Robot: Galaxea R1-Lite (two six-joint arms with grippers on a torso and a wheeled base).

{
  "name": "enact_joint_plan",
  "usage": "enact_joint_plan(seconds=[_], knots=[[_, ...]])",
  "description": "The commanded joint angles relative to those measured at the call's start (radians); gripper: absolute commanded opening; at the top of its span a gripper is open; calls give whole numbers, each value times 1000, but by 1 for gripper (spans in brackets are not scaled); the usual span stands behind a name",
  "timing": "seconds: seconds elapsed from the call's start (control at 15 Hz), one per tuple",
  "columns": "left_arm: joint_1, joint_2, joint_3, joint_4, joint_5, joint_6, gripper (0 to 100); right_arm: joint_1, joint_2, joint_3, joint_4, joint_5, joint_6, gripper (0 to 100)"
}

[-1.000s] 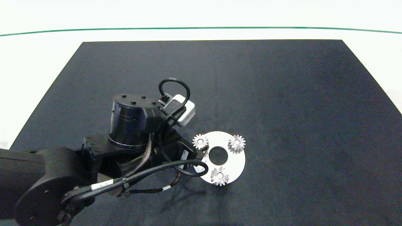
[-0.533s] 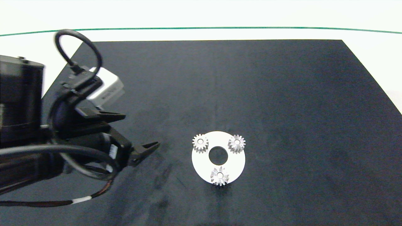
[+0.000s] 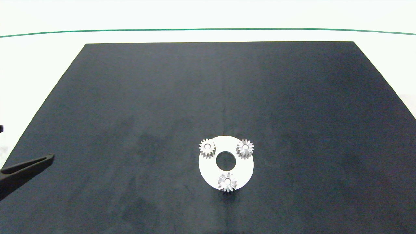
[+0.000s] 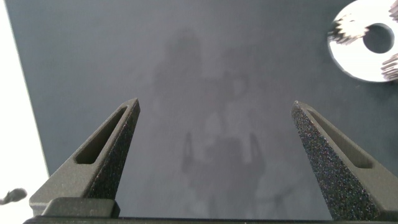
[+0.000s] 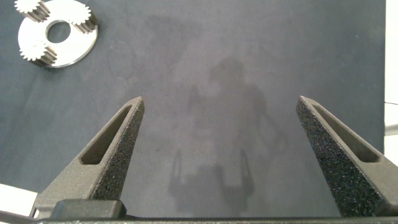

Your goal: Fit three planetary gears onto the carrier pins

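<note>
- A flat white disc [image 3: 242, 170] with a large centre hole lies on a dark mat [image 3: 292, 97], near the middle and towards the front edge.
- Three small silver planetary gears sit on the disc, spaced evenly round the hole: one at the far left [image 3: 207, 148], one at the far right [image 3: 245, 149], one at the near edge [image 3: 227, 182].
- Each gear appears seated over one of the carrier pins; the pins themselves are hidden inside the bores.
- Judging by this, all three gears are installed and nothing seems left to do.
- The left gripper [image 4: 214, 118] is well away from the disc, at the mat's left edge, its fingers spread wide and holding nothing.
- The right gripper [image 5: 221, 115] hangs over bare mat, also well apart from the disc, fingers wide apart and empty.
</note>
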Motion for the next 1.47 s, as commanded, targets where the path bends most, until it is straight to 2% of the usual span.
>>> enact_joint_plan(seconds=[0.07, 0.27, 0.53, 1.13, 1.47], knots=[[77, -128, 12, 56, 2, 0, 100, -37, -14, 10, 1, 1, -2, 100], [128, -192, 11, 113, 2, 1, 100, -40, -54, 43, 10, -1, 0, 100], [172, -261, 6, 178, 2, 0, 100, -94, -44, 40, 9, -1, 0, 100], [275, -315, 28, 201, -1, -11, 100, -175, -83, 50, 49, -1, 1, 100], [318, -392, 83, 204, -4, -11, 100, -219, -179, 57, 113, -1, -2, 100]])
